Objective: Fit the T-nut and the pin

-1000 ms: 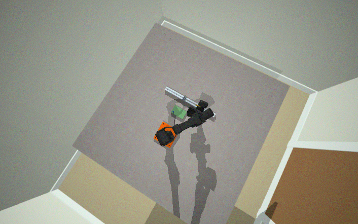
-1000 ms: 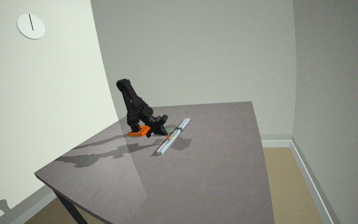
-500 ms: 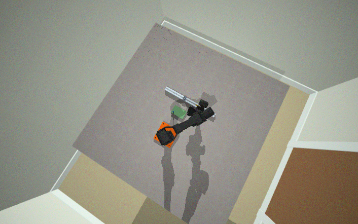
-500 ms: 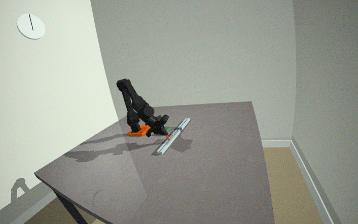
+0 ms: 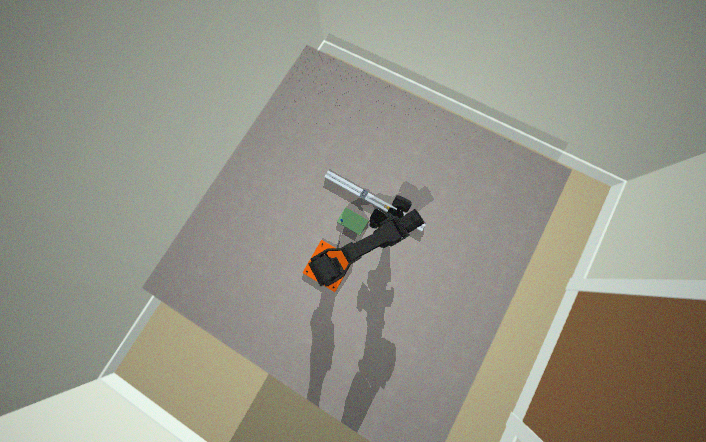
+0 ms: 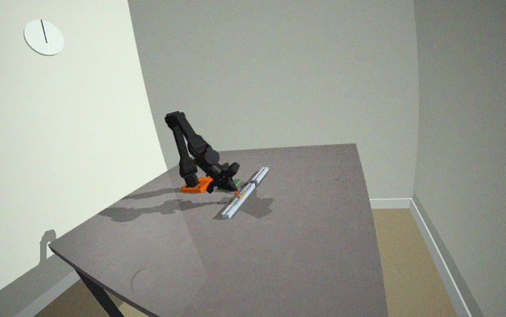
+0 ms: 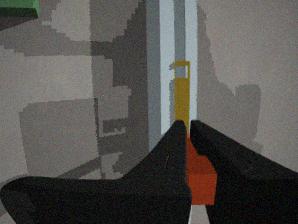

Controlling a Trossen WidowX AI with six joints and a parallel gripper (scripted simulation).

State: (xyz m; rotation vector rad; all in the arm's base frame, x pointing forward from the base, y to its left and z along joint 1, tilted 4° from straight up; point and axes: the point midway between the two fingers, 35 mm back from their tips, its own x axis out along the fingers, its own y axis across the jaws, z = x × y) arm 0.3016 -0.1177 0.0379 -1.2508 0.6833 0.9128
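Brass T-nut (image 7: 182,97) lies just beyond the claw's (image 6: 236,191) (image 7: 187,121) tips.

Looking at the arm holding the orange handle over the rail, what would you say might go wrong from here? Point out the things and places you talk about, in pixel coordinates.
The pincer (image 5: 389,209) (image 6: 236,191) (image 7: 185,127) grips the orange handle (image 6: 237,194) (image 7: 202,186) at a slant, so it might twist between the fingers. The brass T-nut (image 7: 182,100) lines up with the slot of the rail (image 5: 343,182) (image 6: 230,211) (image 7: 154,75), but could jam against a lip or stop short of the dark bracket (image 5: 364,193) (image 6: 254,183).
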